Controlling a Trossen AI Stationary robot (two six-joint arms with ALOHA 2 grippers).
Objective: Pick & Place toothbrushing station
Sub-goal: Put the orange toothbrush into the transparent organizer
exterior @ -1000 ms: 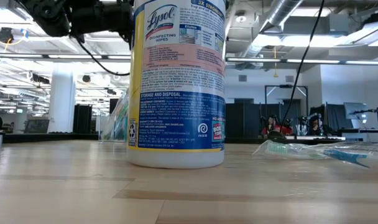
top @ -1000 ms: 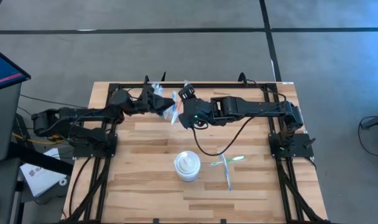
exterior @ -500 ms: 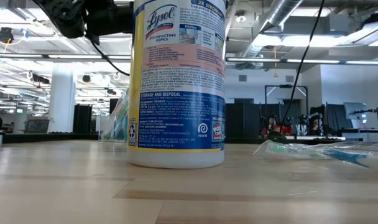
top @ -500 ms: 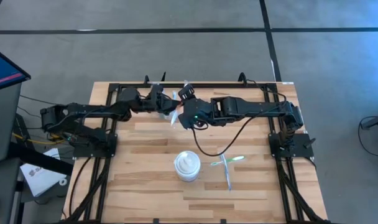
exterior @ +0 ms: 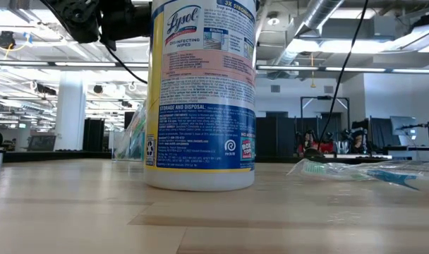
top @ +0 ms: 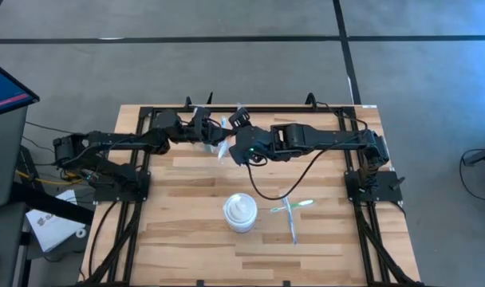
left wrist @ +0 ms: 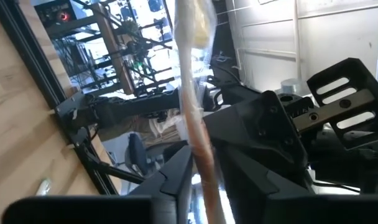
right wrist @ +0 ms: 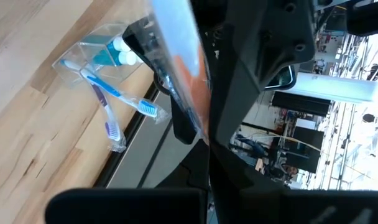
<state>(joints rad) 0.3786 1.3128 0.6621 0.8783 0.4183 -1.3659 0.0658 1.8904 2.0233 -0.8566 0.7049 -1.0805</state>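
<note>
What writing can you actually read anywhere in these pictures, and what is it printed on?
All on the Lysol wipes canister, low view:
"Lysol": brand name.
"DISINFECTING WIPES": under the brand.
"3X STRONGER": by the top edge, cut off.
"STORAGE AND DISPOSAL": heading on the blue panel.
"BOX TOPS": small badge near the base, only partly legible.
The fine print is too small to read.
The other views show no readable text.

Wooden table (top: pixel 187 231), black frame round its edges. On it sits a white wipes tub (top: pixel 240 213), and just right of that, green and blue toothbrushes (top: pixel 291 209) lie crossed in clear wrap.
</note>
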